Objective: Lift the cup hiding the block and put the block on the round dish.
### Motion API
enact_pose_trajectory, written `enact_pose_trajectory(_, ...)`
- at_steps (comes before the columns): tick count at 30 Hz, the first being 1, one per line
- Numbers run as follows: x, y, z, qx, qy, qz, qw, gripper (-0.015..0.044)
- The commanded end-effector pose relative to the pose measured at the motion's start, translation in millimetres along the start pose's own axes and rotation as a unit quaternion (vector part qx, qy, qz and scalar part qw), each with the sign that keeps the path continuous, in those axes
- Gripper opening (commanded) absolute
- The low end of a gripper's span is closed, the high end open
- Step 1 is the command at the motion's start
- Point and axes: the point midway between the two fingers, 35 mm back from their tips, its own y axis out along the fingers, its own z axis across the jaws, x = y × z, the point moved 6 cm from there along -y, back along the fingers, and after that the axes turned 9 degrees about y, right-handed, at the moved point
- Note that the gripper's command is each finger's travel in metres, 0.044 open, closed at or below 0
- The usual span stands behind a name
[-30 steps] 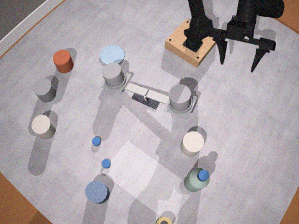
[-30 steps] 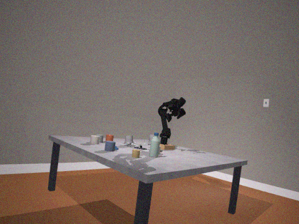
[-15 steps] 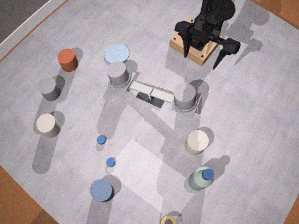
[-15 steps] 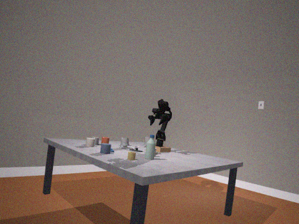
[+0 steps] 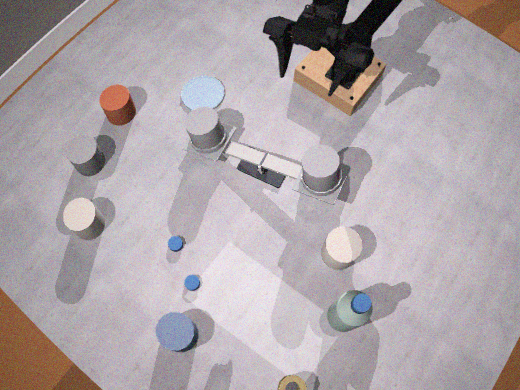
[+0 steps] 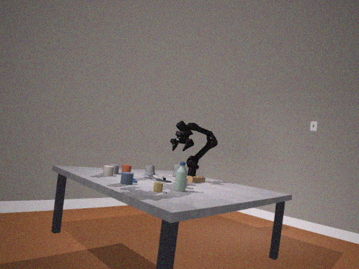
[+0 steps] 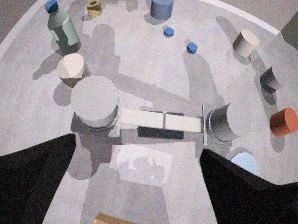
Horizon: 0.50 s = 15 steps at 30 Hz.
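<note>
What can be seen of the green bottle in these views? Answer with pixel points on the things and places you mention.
The green bottle (image 5: 348, 314) (image 6: 181, 179) (image 7: 63, 30) stands upright on the grey table top (image 5: 430, 240) (image 6: 221, 196) (image 7: 145, 70). It has a pale green, seemingly translucent body, round, with shoulders tapering to a narrow neck, and a blue cap (image 5: 362, 303) (image 6: 183, 163) (image 7: 50, 5) on top. The wrist view shows a lighter patch on its side; whether that is a label, I cannot tell. Only the table top touches it.

For your record: legible texts, none, labels, brands and numerals, none that you can read, signs, likewise none in any view
</note>
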Motion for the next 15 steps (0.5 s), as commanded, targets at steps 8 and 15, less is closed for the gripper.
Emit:
enact_pose_trajectory(8,-18,-17,-41,-0.01,-0.033,-0.068,0.997,0.044)
enact_pose_trajectory(15,-12,-16,-47,-0.01,0.005,-0.053,0.999,0.044)
